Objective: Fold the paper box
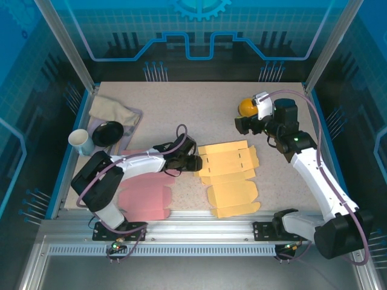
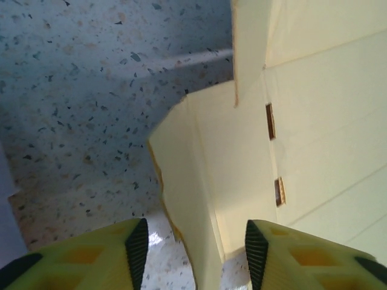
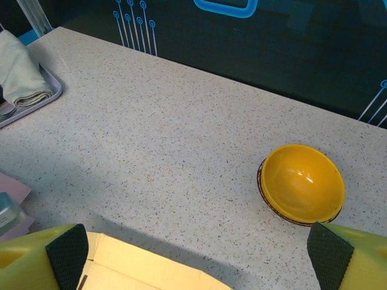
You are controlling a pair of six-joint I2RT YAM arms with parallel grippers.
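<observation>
Yellow-buff paper box (image 1: 230, 175) lies flat and unfolded on the speckled counter (image 1: 181, 109), between the two claws. Left claw (image 1: 196, 162) sits at the box's left edge. Wrist view: one side flap (image 2: 187, 181) is raised on edge and stands between the pads (image 2: 138, 244). Jaws apart, a gap visible on the left pad's side, contact on the other unclear. The rest of the box spreads ahead and right of this claw. Right claw (image 1: 245, 125) is near the box's far edge, jaws spread wide, nothing between them. Box edge (image 3: 139, 266) is just below it, yellow bowl (image 3: 301, 184) ahead-right. Pink sheet (image 1: 145, 202) lies behind the left claw.
</observation>
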